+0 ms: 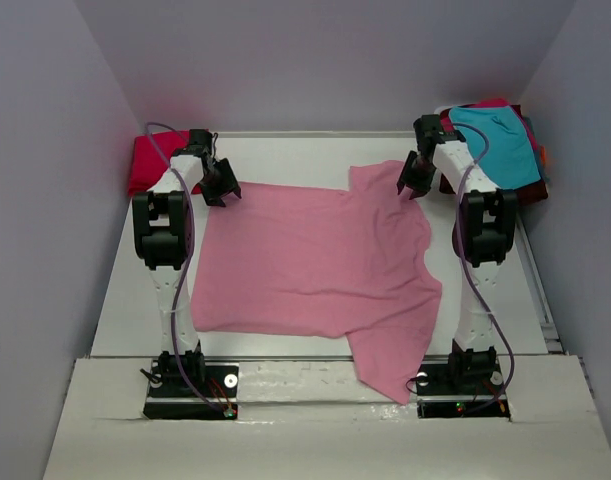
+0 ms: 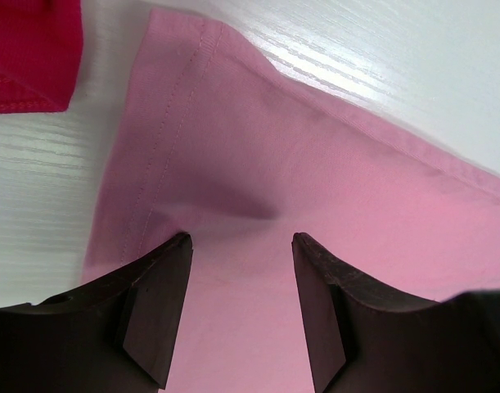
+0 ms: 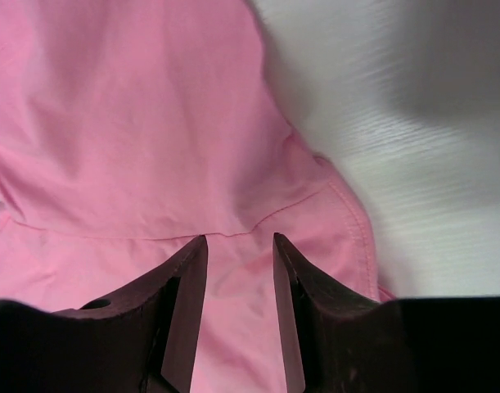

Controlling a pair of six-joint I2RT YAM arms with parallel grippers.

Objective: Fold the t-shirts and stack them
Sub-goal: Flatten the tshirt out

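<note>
A pink t-shirt [image 1: 315, 260] is spread flat on the white tabletop [image 1: 285, 150], between the two arms. The left claw [image 1: 221, 188] is held over the shirt's far hem corner, its fingers parted with nothing caught between them. The right claw [image 1: 415, 182] is positioned above the far sleeve, by the seam. Its fingers are also parted, by a narrower gap, and nothing is gripped. A red garment [image 1: 150, 160] is seen at the tabletop's far left, and a pile topped by a teal shirt [image 1: 500, 140] at the far right.
</note>
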